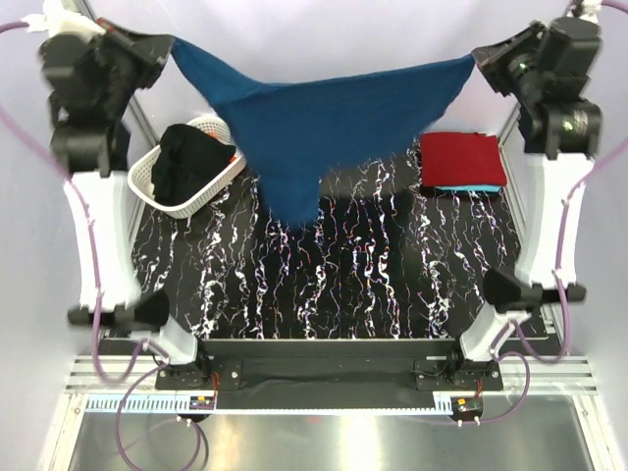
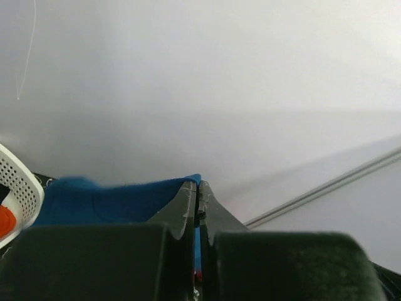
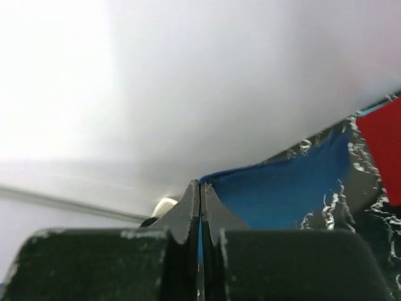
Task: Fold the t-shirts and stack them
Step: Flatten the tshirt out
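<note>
Holding a blue t-shirt (image 1: 314, 128) in the air between both arms, I see it stretched like a hammock above the black marbled table (image 1: 343, 285). My left gripper (image 1: 171, 45), raised above and behind the white basket (image 1: 145, 184), has its jaws pinched tight on one corner of the cloth. Its wrist view shows blue fabric squeezed between the closed fingers. The shirt's middle sags to a point hanging just right of the basket, and I cannot tell whether it brushes the table. My right gripper (image 1: 475, 61), far to the right of the basket and about level with the left, is likewise clamped on the opposite corner.

To do this step well, I judge that I should lower both arms evenly, with the top edge taut. That way the hanging point lands first on bare table right of the basket and the rest lies flat without bunching. Drifting too near the basket risks snagging its rim.

The basket holds a crumpled dark garment (image 1: 191, 167) with a small orange patch showing. Well to the right of the basket, a folded red t-shirt (image 1: 461, 157) lies on a turquoise t-shirt (image 1: 469, 188), of which only an edge shows.
</note>
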